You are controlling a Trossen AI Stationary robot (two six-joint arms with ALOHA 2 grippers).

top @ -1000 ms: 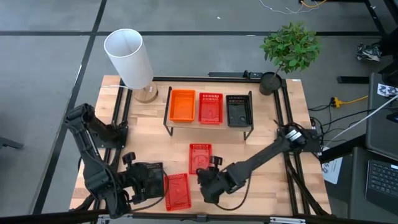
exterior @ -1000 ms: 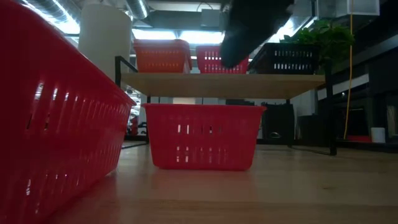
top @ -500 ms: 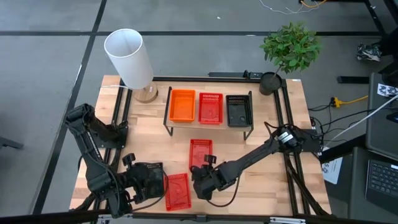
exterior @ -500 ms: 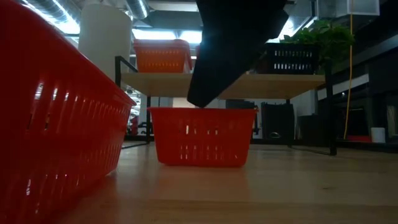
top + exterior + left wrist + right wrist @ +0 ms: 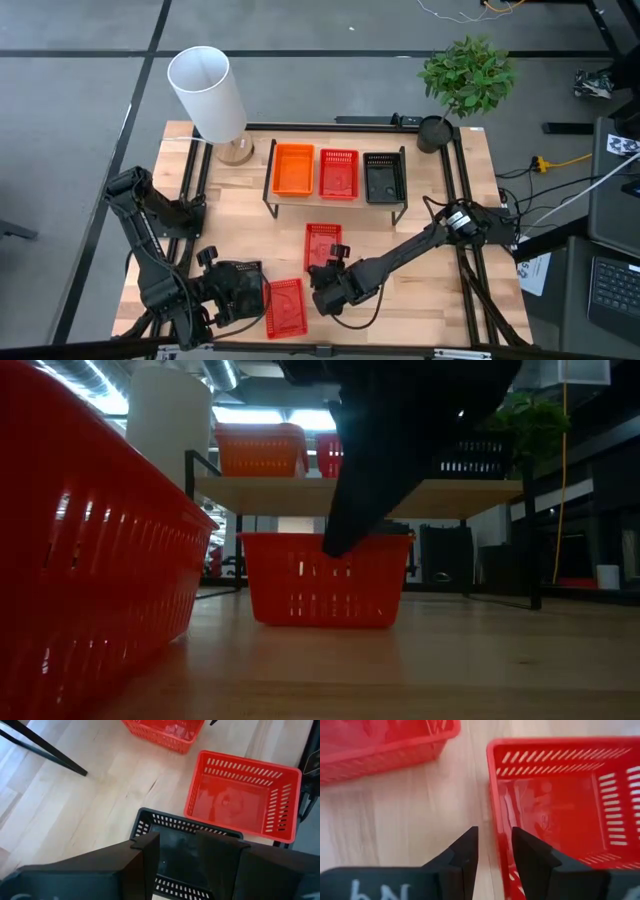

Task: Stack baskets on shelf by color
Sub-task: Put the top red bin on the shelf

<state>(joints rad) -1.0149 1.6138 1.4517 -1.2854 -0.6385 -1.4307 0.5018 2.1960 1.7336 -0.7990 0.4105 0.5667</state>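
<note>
The shelf (image 5: 335, 207) carries an orange basket (image 5: 293, 168), a red one (image 5: 338, 172) and a black one (image 5: 384, 176) side by side. A red basket (image 5: 322, 243) rests flat on the table in front of it. My right gripper (image 5: 495, 837) is open at this basket's near short wall (image 5: 492, 815), one finger inside and one outside. A second red basket (image 5: 285, 305) lies by the near edge. Left of it my left gripper (image 5: 177, 840) hangs open over a black basket (image 5: 175, 827). My right gripper straddles the near short wall (image 5: 492, 815) of the middle red basket, slanting down from the table's right, with the fingers lying along the wall. Whether either finger (image 5: 530, 852) touches the wall I cannot tell. The basket stands flat on the table.
A tall white cylinder (image 5: 207, 92) stands at the far left corner and a potted plant (image 5: 465, 75) at the far right. Black frame rails (image 5: 462, 260) run along the table's sides. Bare wood (image 5: 430, 310) shows at the near right.
My right gripper has come down and moved toward the table's left, from beside the middle red basket onto its near wall. Its finger gap has stayed the same. The basket now sits a little farther from the near edge.
</note>
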